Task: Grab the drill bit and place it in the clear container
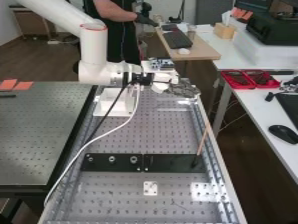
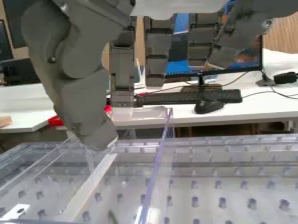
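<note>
The white arm [image 1: 93,52] extended from the far left. A black strip [image 1: 171,163] bearing three round metal parts [image 1: 112,159] lay nearer. At the far end, the clear container [image 2: 161,160] stood below the hand [image 1: 181,90]; its fingers were partly curled, thumb apart. A slim dark piece [image 2: 112,217], too indistinct to confirm as the drill bit, lay at the container. Red trays [image 1: 238,80] sat far right.
</note>
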You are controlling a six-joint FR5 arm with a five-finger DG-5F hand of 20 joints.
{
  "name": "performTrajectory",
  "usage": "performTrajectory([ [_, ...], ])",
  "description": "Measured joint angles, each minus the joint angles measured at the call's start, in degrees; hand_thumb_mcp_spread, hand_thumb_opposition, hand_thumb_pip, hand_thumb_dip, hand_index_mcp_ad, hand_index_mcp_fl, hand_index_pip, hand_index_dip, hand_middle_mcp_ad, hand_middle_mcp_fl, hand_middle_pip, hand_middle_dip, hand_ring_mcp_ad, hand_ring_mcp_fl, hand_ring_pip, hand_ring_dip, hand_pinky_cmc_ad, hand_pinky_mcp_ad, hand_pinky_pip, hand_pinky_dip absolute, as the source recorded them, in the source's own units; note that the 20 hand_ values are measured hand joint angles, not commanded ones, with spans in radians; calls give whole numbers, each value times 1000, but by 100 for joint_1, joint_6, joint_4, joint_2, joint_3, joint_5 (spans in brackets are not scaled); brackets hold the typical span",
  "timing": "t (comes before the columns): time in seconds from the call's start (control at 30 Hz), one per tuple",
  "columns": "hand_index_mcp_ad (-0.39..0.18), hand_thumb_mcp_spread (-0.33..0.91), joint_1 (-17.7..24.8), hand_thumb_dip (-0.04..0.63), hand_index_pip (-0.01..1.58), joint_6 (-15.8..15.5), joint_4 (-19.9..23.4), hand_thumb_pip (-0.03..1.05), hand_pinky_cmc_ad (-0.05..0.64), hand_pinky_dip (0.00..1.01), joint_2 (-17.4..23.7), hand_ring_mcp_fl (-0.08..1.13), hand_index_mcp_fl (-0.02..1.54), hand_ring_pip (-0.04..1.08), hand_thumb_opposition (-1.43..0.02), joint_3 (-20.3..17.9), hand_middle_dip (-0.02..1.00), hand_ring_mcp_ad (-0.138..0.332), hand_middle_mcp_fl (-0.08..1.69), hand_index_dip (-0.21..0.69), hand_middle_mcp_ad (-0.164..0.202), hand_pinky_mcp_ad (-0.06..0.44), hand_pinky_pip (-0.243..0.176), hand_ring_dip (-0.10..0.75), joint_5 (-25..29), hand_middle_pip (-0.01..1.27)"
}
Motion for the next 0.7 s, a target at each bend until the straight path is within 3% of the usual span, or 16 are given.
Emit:
performTrajectory([
  [0.37, -91, 393, -298, 283, 1112, 18, 69, 686, 307, 309, 672, 14, 38, 89, -822, -298, 253, 182, 220, 154, 10, 140, -63, 44, -56, 108],
  [0.7, -89, 394, -649, 283, 1073, 7, 321, 682, 305, 323, 1430, 7, 58, 91, -808, -756, 253, 182, 220, 154, 12, 134, -63, 44, 49, 105],
])
